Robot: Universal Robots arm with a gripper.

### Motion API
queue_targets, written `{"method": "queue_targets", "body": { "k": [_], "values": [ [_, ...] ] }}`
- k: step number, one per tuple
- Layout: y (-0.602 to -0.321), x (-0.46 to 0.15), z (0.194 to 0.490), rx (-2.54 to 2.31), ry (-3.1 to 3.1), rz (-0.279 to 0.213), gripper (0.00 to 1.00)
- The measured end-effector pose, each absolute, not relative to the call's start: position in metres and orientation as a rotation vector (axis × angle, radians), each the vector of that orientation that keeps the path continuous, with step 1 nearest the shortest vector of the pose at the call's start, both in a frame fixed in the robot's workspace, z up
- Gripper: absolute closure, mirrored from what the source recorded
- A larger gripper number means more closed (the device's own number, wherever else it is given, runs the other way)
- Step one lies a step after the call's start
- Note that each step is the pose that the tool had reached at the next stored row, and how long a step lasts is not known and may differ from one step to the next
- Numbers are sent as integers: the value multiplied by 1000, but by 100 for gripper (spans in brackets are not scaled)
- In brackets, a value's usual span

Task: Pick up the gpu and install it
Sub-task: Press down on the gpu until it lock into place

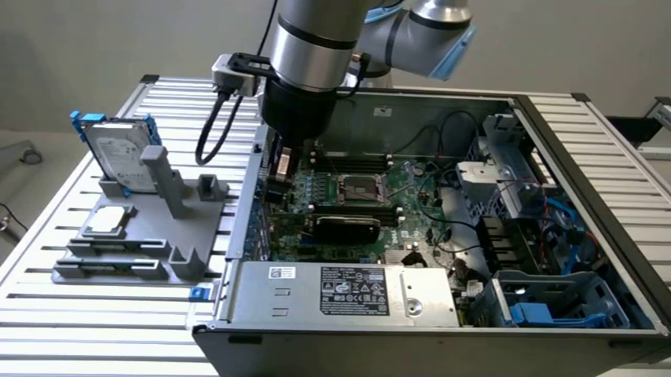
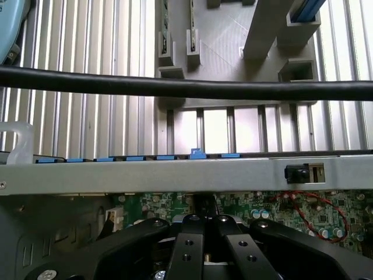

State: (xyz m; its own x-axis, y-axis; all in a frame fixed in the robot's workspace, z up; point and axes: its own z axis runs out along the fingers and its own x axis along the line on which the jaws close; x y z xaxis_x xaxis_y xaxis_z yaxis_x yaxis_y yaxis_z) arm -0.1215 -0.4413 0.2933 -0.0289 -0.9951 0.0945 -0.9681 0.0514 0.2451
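Arm lowered into the open computer case, gripper pressed together above the motherboard.

In the exterior view the gripper (image 1: 285, 169) hangs inside the case (image 1: 587, 157) at its wall on the exterior view's left, over the green motherboard (image 1: 414, 192). Its fingers (image 2: 187, 245) are drawn tight together in the wrist view, with the board's components just beyond them. I cannot tell whether anything is pinched between them. A card with a black rounded cover, which looks like the gpu (image 1: 346, 228), sits seated on the motherboard below the CPU socket (image 1: 362, 188), close beside the gripper but apart from it. Outside the case, the grey holder stand (image 1: 157, 236) on the slatted table (image 1: 63, 330) carries the hard drive (image 1: 118, 149) in its blue frame.
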Motion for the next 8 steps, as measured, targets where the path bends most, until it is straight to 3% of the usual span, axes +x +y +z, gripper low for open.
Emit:
{"method": "queue_targets", "body": {
  "k": [8],
  "values": [
    [-441, -122, 293, 1988, -2102, -160, 89]
  ]
}}
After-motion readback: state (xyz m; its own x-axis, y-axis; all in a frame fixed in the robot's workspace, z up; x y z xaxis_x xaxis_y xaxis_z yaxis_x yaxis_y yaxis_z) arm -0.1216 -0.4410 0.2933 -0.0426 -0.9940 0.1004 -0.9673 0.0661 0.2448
